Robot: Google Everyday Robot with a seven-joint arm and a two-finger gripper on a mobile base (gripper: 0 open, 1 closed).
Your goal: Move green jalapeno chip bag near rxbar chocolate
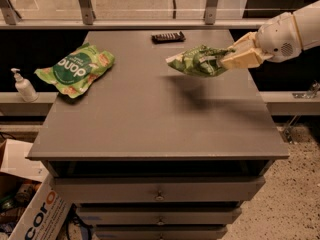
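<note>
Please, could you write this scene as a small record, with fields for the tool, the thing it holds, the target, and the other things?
tool: the tool is at the right, above the far right part of the table, shut on the green jalapeno chip bag
held bag: in the air, lifted clear of the table top
rxbar chocolate: flat near the table's far edge, beyond the held bag and apart from it
brighter green bag: lying on the table's left side
pump bottle: upright, left of the table, not on it
</note>
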